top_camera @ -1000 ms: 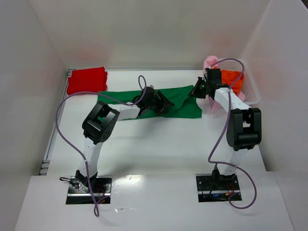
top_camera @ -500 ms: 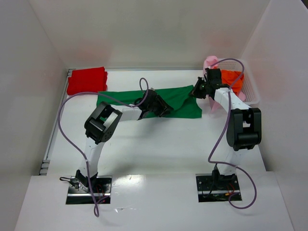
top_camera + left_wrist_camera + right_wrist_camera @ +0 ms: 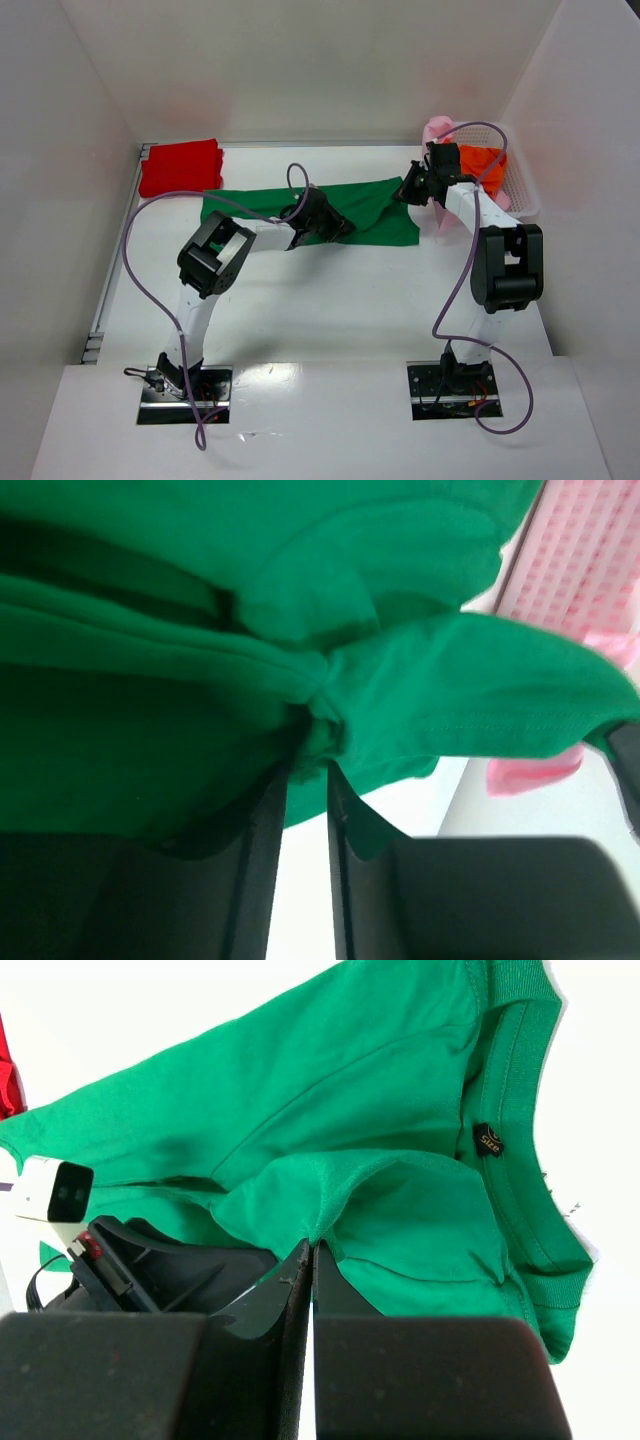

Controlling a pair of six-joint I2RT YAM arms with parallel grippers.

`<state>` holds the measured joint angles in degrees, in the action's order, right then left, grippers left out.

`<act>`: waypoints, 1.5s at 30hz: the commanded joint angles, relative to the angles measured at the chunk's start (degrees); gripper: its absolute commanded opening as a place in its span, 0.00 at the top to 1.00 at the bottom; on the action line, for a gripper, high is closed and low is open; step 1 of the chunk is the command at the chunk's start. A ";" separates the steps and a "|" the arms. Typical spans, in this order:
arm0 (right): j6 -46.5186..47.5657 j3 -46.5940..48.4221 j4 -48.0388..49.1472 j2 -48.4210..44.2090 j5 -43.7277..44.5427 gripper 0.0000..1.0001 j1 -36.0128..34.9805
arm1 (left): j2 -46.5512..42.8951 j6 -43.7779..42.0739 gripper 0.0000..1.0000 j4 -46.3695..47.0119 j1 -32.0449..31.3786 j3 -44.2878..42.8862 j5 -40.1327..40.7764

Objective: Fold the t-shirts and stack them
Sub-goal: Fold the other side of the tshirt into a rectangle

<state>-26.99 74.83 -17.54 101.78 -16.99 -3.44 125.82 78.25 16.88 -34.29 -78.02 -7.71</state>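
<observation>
Lying across the tabletop (image 3: 330, 290), the green t-shirt (image 3: 380, 205) had the left fingers (image 3: 258, 880) closing on a middle fold and was pinched by closed right fingers (image 3: 295, 1290) near the collar (image 3: 520, 1070).

A white bench (image 3: 330, 290) carries everything in view. A white plastic mesh basket (image 3: 527, 197) sits at the bench's far right corner, close against the right wall panel (image 3: 590, 200). More white panels stand along the bench's far and left edges, and a grey metal strip (image 3: 100, 318) runs down its left edge.
</observation>
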 commanded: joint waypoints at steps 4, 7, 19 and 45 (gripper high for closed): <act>1.41 -0.21 3.04 -0.88 -0.14 0.96 0.38 | 2.07 0.59 0.92 2.90 0.10 -2.58 1.99; 1.41 -0.21 3.04 -0.88 -0.14 0.96 0.63 | 2.33 1.11 0.96 3.68 0.10 -2.77 1.99; 1.41 1.64 3.65 0.26 -0.14 0.96 1.68 | -3.12 2.17 1.00 5.97 4.97 -2.58 2.52; -2.19 14.52 9.63 16.33 0.03 0.95 1.68 | 9.09 -0.70 0.57 5.62 10.91 -17.26 -6.55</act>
<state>-29.12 84.17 -10.48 116.70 -17.41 -2.09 133.93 79.46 22.40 -23.75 -92.93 -13.01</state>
